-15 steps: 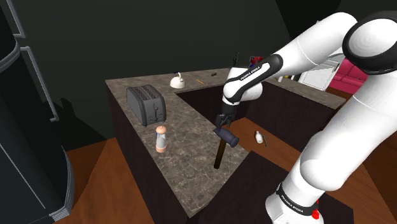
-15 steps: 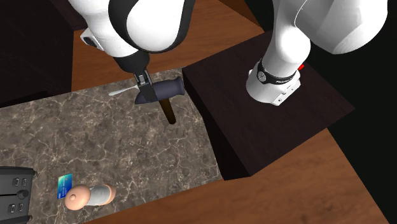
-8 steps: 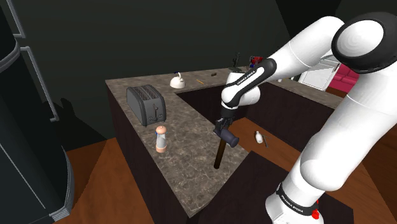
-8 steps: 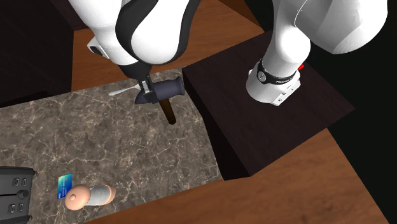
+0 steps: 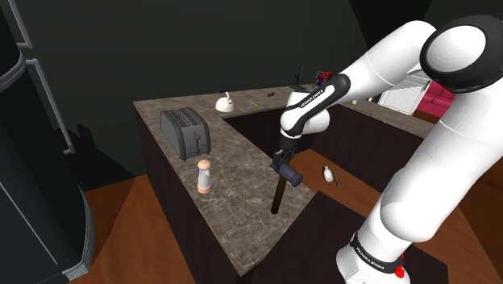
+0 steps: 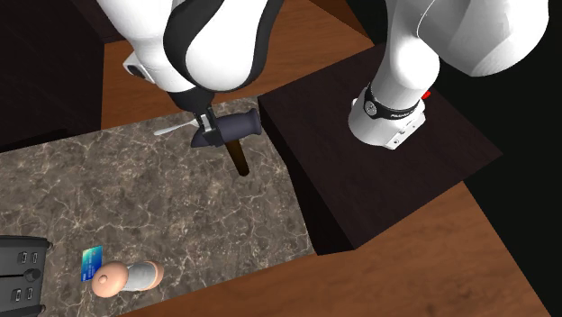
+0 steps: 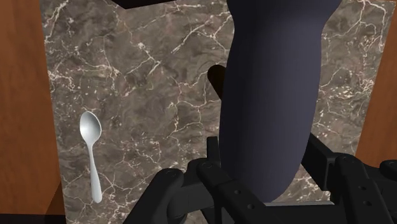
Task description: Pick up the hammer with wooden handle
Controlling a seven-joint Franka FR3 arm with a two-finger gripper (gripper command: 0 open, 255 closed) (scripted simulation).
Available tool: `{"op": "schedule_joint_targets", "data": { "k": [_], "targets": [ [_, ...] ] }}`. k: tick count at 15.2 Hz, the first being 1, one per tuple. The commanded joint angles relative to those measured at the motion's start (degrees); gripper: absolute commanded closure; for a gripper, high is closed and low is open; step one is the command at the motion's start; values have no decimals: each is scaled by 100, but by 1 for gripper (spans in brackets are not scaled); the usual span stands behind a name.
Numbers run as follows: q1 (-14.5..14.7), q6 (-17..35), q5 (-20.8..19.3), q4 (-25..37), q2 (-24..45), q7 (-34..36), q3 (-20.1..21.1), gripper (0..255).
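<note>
the gripper is clamped on the dark head of the hammer, whose handle hangs down at the counter edge, near a spoon. the hammer is likely top-heavy, stiff and smooth, so gripping at the head should limit swing.

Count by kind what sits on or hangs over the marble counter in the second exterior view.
hammer, held in the gripper: 1
spoon: 1
blue card: 1
shaker: 1
toaster: 1
Total: 5
</note>
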Motion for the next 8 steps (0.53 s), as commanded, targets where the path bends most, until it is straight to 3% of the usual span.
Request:
{"op": "schedule_joint_targets", "data": {
  "k": [1, 8],
  "targets": [
    [-7, -80, -37, 4, -65, 27, 0, 255],
    [-50, -694, -253, 144, -559, 213, 24, 255]
  ]
}}
